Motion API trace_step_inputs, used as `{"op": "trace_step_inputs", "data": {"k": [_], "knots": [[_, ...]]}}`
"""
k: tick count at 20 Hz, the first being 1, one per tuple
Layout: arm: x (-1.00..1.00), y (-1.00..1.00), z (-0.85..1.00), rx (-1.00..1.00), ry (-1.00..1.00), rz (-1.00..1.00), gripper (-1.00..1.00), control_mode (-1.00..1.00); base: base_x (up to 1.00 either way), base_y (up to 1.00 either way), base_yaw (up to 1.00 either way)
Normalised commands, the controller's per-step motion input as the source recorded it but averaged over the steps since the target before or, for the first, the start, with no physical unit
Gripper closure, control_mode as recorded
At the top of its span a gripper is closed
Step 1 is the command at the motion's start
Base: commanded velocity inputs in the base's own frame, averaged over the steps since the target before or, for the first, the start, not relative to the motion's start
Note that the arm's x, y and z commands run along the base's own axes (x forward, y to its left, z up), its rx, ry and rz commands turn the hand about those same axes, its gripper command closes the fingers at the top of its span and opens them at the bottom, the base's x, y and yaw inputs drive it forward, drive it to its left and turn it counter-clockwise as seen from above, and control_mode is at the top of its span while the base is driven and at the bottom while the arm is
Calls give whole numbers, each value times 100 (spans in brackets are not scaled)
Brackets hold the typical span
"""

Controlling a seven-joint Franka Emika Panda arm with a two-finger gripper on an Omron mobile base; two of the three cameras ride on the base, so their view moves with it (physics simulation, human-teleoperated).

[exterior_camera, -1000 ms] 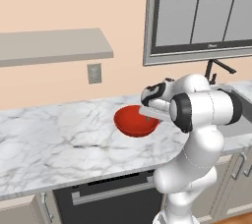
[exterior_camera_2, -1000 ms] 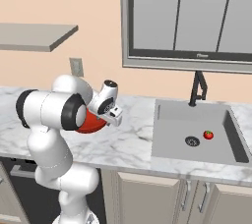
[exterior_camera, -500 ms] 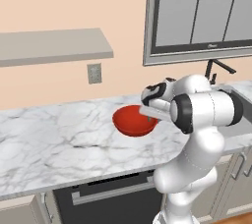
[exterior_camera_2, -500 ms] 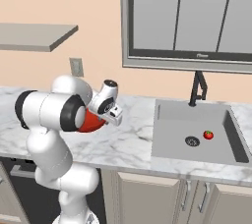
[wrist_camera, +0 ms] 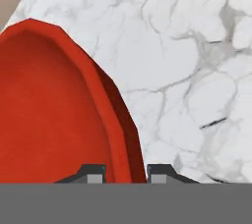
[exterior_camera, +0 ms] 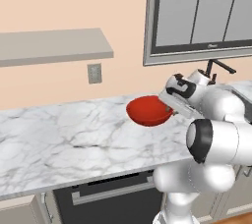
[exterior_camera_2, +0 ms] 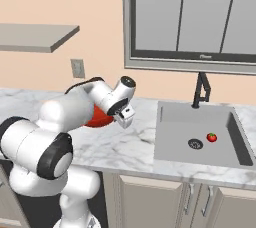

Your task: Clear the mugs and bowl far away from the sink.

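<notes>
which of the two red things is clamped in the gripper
The wide glossy red bowl, its rim between the gripper fingertips above the counter; the tiny red tomato lies in the sink.

Glossy red bowl (exterior_camera: 149, 110); white marble counter (exterior_camera: 59, 134) with grey veins.

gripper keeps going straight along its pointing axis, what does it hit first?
Likely the marble counter: the hand view looks along the gripper onto bare marble beyond the red bowl, whose rim sits between the fingertips. Depth to the counter is unclear.

Home kitchen: marble counter (exterior_camera: 59, 134) w/ sink (exterior_camera_2: 200, 137), faucet (exterior_camera_2: 201, 89), window (exterior_camera_2: 200, 17), prob. oven (exterior_camera: 108, 201) below.
</notes>
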Motion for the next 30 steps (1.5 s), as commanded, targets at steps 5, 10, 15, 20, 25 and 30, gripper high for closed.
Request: {"op": "trace_step_inputs", "data": {"k": [5,10,15,20,25,30], "knots": [[-56,-35,90,23,4,-36,100,-100,0,0,0],[-42,-4,71,3,8,-25,100,-100,0,0,0],[-29,0,16,-10,8,-13,100,-100,0,0,0],[-60,0,-19,-2,-1,-13,100,-100,0,0,0],[-73,0,-14,0,-11,-8,100,-100,0,0,0],[-38,9,-1,0,-3,0,100,-100,0,0,0]]}}
